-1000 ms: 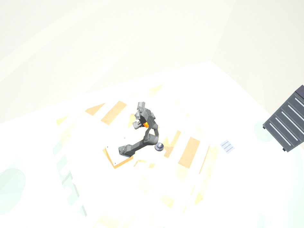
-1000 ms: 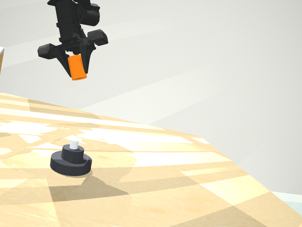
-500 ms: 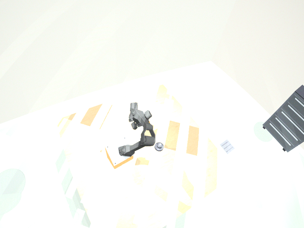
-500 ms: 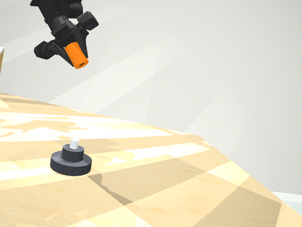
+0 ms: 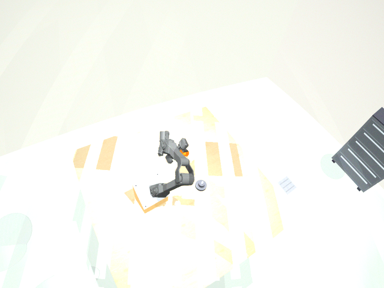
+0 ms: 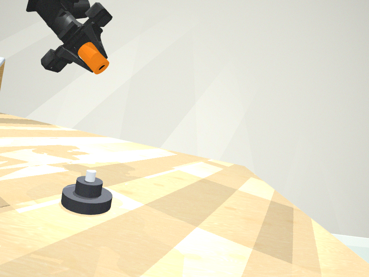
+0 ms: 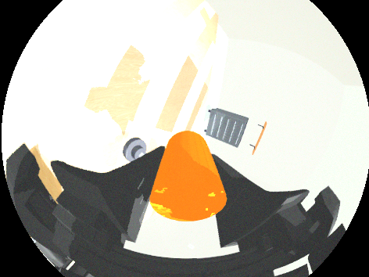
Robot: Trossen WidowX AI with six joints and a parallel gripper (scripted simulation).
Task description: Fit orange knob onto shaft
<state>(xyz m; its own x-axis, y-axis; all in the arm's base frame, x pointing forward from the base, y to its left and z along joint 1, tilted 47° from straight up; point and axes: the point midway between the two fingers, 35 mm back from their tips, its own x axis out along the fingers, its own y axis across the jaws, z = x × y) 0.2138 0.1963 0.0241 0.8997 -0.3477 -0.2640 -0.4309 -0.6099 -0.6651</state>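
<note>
My gripper [image 6: 89, 56] [image 7: 188, 188] [image 5: 182, 150] is shut on the orange knob [image 6: 93, 58] [image 7: 188, 184] [image 5: 184, 152] and holds it high in the air, tilted. In the exterior view the knob's underside faces the camera and shows its dark hole [image 6: 102, 67]. The round dark pedestal [image 6: 86, 198] [image 5: 201, 185] [image 7: 134, 148] stands on the wooden table, far below and slightly right of the knob. The silver D-shaped shaft [image 6: 90, 175] sticks up bare from its middle.
A dark grey cabinet [image 5: 361, 155] [image 7: 225, 129] stands off the table at the right. A small white ribbed panel [image 5: 287, 185] lies on the floor. The arm's base [image 5: 158, 189] sits left of the pedestal.
</note>
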